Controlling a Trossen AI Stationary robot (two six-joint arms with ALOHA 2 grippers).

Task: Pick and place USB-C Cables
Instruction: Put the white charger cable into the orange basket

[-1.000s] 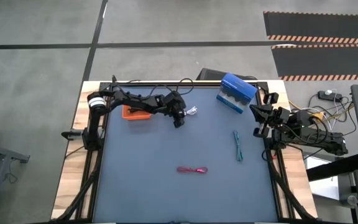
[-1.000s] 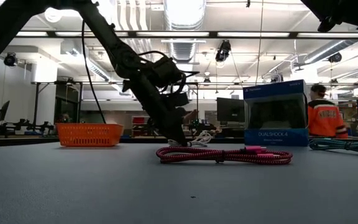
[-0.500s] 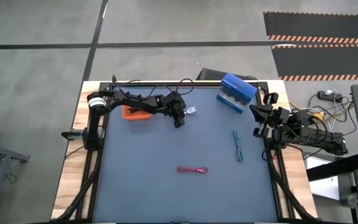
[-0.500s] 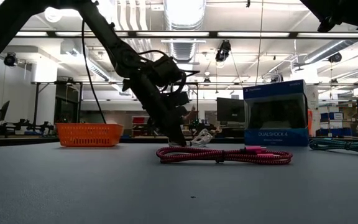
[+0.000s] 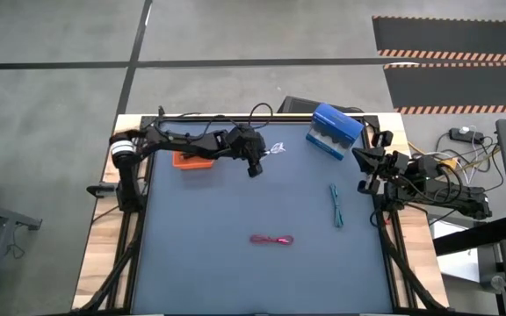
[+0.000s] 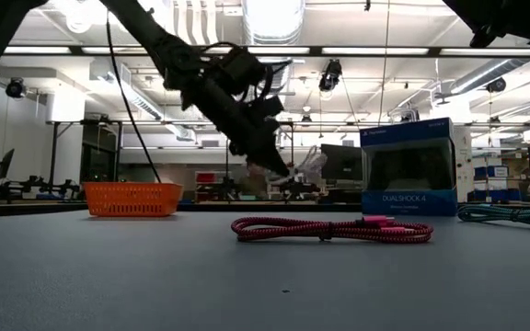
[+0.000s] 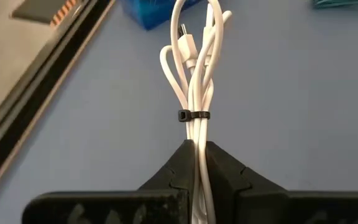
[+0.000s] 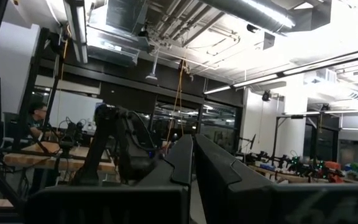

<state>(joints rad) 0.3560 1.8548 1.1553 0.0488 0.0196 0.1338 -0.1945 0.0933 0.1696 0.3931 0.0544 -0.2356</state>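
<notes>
My left gripper [image 5: 259, 158] is shut on the white cable bundle [image 7: 194, 68], above the table's far middle; the bundle also shows in the high view [image 5: 276, 148] and the low view [image 6: 307, 165]. The red-pink cable [image 5: 271, 239] lies flat near the table's middle and shows in the low view [image 6: 329, 228]. The teal cable [image 5: 336, 204] lies flat toward the right. The orange tray [image 5: 190, 160] sits at the far left, partly under my left arm. Black cables show along my arms. My right gripper [image 8: 192, 155] is shut and empty at the table's right edge [image 5: 365, 172]. My left gripper pinches one end of the white bundle [image 7: 197, 149] between its two fingers, just short of the black tie [image 7: 193, 116]. The fingers slant down from the table's left. The bundle sticks out past the fingertips, its loops beyond the tie, lifted clear of the table.
A blue box [image 5: 333, 130] stands at the far right of the mat, close to the held cable; it shows in the low view [image 6: 409, 167]. Black rails frame the mat. Open mat lies in the near half around the red-pink cable.
My left gripper has risen from the table with the white cable, which is now lifted clear of the mat and has shifted a little toward the far edge. The fingers stay shut on it.
</notes>
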